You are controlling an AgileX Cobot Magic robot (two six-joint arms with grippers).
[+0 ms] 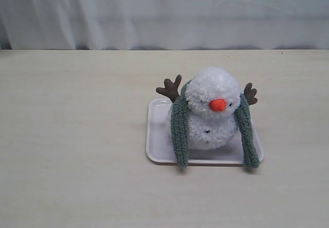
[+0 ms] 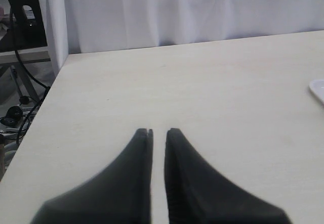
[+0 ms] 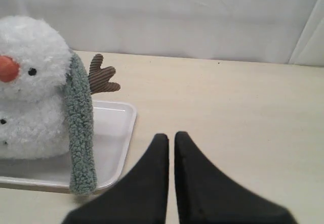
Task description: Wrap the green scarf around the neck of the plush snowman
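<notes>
The plush snowman sits on a pale tray, white and fluffy with an orange nose and brown twig arms. The green scarf runs behind its neck, and both ends hang down the front, one on each side, reaching the tray's front edge. In the right wrist view the snowman and one scarf end lie beside my right gripper, which is shut and empty over bare table. My left gripper is shut, empty, far from the snowman. Neither gripper shows in the exterior view.
A white curtain hangs behind the table's far edge. The left wrist view shows the table's corner with cables and a stand beyond it, and a sliver of the tray.
</notes>
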